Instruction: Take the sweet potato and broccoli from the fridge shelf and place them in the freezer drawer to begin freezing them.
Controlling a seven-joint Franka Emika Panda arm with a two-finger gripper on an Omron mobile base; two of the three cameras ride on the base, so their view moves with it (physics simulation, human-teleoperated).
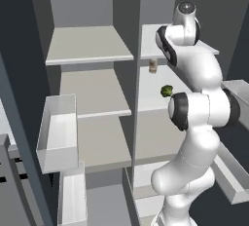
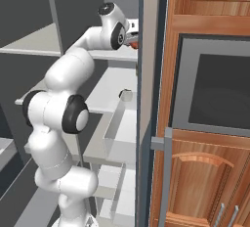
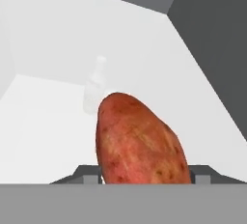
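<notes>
Two pincer fingertips flank sweet potato on white fridge shelf; grip unclear.

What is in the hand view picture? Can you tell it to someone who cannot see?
A big orange-red sweet potato stands close up between the gripper fingertips, on a white fridge shelf. Behind it stands a pale clear bottle near the back wall.

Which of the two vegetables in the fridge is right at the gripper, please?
The sweet potato, the orange-red oblong standing between the gripper fingers. The dark-green broccoli sits apart on a lower shelf.
</notes>
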